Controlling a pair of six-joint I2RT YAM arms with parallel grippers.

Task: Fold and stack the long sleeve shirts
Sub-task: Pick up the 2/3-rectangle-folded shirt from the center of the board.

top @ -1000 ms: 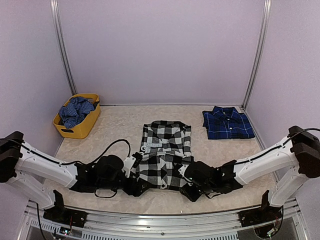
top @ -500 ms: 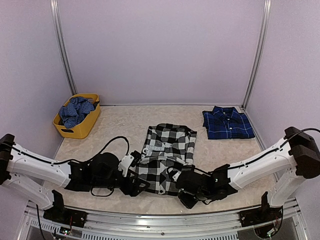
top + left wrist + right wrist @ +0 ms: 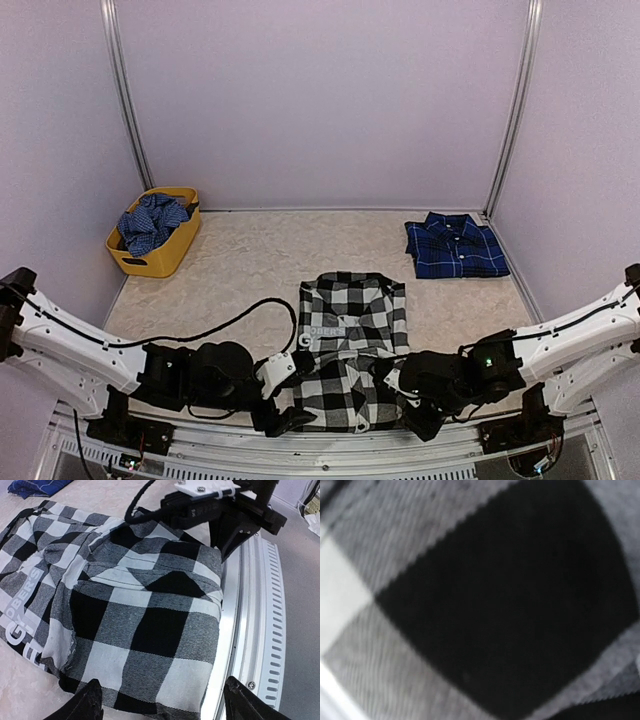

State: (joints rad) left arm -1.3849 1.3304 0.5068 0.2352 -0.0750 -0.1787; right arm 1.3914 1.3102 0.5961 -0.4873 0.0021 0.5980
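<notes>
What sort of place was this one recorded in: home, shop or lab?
Probably a lab test cell: bare lilac walls and metal corner posts enclose a table bearing a checked shirt, a plaid shirt and a yellow basket of cloth.

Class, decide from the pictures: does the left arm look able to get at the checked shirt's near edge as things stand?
Probably yes. The left fingers stand open right at the near edge of the checked shirt. The cloth lies between them, and nothing shows in the way.
</notes>
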